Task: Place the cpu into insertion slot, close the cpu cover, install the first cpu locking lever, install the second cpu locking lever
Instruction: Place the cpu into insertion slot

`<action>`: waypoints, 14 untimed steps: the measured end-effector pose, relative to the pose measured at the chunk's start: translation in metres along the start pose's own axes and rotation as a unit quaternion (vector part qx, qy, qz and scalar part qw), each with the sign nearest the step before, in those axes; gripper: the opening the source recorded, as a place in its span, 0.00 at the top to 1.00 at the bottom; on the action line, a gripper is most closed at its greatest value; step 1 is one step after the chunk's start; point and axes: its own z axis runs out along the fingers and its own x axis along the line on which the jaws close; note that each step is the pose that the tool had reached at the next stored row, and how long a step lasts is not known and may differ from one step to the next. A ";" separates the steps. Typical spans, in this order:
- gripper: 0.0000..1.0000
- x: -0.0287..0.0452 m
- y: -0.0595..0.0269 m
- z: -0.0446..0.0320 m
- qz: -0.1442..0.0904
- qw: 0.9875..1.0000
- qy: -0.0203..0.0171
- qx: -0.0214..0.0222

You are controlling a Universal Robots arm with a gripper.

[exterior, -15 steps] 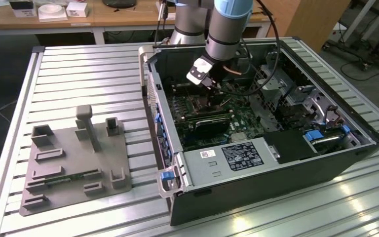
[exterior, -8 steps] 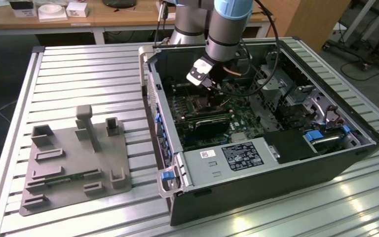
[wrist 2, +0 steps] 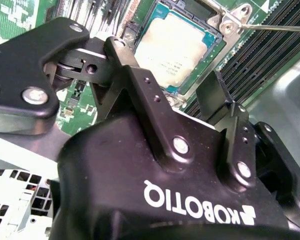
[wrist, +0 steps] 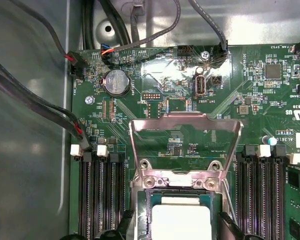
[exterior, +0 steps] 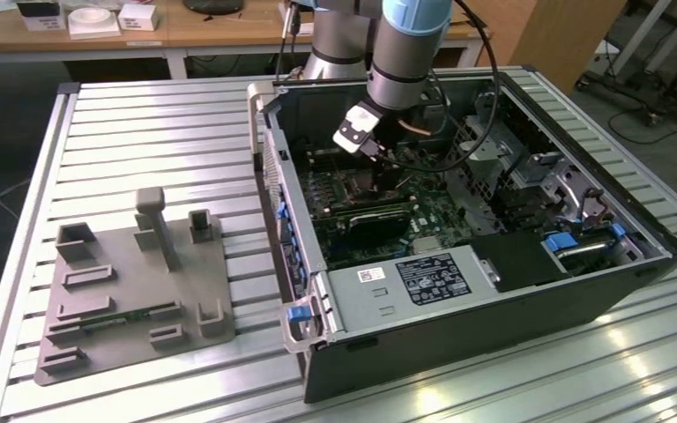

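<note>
The cpu [wrist: 180,221], a flat square chip with a silvery top, lies in the insertion slot [wrist: 140,200] on the green board; the second wrist view shows it too [wrist 2: 176,49]. The cpu cover [wrist: 185,118] stands swung back on its hinge, with the board visible through its window. My gripper [wrist 2: 165,67] hovers just over the chip, open, one black finger [wrist 2: 121,52] on each side and nothing between them. A thin wire locking lever [wrist 2: 277,28] stands raised beside the socket. In the exterior view the arm [exterior: 404,53] reaches down into the open computer case [exterior: 315,291].
Long black memory slots [wrist: 102,200] flank the socket on both sides. Cables [wrist: 35,107] run along the case wall near the board's edge. A grey box with a white label [exterior: 415,282] sits at the case's front. A grey fixture plate [exterior: 138,291] lies on the slatted table.
</note>
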 end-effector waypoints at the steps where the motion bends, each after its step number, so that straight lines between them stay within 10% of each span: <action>1: 0.26 0.0000 0.0000 0.0000 0.000 1.000 0.000 0.000; 14: 0.26 -0.0001 -0.0042 0.0000 0.000 1.000 0.000 0.000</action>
